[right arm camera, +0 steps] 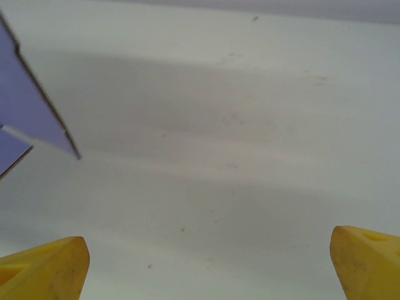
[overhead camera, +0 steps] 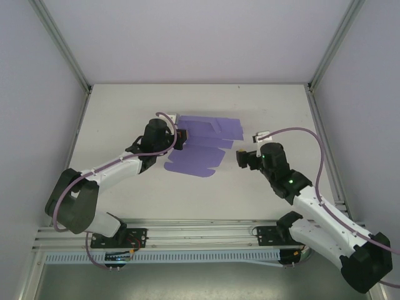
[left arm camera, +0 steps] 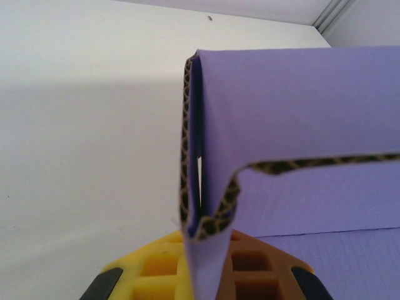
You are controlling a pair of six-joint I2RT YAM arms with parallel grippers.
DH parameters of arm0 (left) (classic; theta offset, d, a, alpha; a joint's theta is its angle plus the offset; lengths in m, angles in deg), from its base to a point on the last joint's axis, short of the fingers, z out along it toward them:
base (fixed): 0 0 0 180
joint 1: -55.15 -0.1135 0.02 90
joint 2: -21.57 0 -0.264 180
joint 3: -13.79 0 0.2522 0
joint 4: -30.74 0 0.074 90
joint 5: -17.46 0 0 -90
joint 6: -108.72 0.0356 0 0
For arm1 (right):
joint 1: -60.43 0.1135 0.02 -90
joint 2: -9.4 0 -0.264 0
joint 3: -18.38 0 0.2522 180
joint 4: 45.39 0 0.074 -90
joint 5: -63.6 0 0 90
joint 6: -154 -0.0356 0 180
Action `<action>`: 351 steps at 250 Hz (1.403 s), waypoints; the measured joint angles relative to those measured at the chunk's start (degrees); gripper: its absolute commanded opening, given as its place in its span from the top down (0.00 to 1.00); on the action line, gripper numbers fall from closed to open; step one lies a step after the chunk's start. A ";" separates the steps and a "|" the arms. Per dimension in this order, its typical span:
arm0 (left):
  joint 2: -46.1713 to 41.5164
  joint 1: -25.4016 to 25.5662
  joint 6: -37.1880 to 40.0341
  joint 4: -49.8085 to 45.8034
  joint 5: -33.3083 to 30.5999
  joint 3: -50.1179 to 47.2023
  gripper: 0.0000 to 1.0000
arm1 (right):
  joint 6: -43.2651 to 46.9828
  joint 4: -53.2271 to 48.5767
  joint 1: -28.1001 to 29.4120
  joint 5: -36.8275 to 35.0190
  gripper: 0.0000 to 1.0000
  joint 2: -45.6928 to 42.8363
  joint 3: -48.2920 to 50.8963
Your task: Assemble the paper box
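Observation:
The paper box point(overhead camera: 203, 145) is a lavender die-cut sheet partly folded and held up at its left side over the white table, a little left of centre. My left gripper point(overhead camera: 180, 139) is at the sheet's left edge, shut on a flap. In the left wrist view the yellow fingers point(left arm camera: 153, 269) pinch a doubled-over flap of the paper box point(left arm camera: 300, 106), which stands upright and shows its corrugated edge. My right gripper point(overhead camera: 241, 156) hovers just right of the sheet, open and holding nothing. In the right wrist view its gripper point(right arm camera: 209, 253) spans bare table, with a corner of the paper box point(right arm camera: 28, 106) at far left.
The white table point(overhead camera: 125, 112) is enclosed by pale walls and metal frame posts point(overhead camera: 62, 44). An aluminium rail point(overhead camera: 200, 234) with both arm bases runs along the near edge. Bare table lies behind and to the right of the sheet.

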 measured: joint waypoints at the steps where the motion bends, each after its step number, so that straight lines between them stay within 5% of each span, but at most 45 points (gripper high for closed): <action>1: -0.02 0.00 0.00 0.00 0.00 0.00 1.00 | 0.00 0.11 0.00 0.15 0.01 0.15 0.00; 129: -0.09 -0.42 2.12 1.86 1.49 -2.25 1.00 | 4.72 7.04 1.44 4.07 0.01 15.74 -9.14; 246: -0.09 -1.92 5.60 1.73 0.07 -3.80 1.00 | 13.29 7.21 10.56 -14.40 0.01 26.53 -14.05; 351: -2.32 -1.27 8.37 3.23 -0.55 -6.38 1.00 | 16.94 5.84 10.67 -14.88 0.01 26.47 -15.47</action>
